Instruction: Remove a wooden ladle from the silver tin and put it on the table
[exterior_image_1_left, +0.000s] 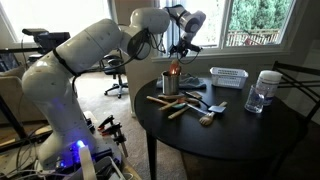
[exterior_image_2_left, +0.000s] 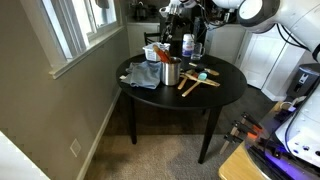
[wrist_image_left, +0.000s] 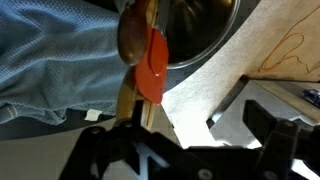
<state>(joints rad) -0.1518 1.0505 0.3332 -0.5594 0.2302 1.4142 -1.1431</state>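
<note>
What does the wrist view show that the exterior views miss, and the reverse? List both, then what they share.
Only the wrist view: a close look at a red-orange rounded utensil head lying against a wooden handle.
Only the exterior views: the white robot arm, the white slotted plastic basket, the clear jar with a white lid and loose wooden utensils on the round dark table.
Both: the small shiny silver tin and the crumpled blue-grey cloth.
</note>
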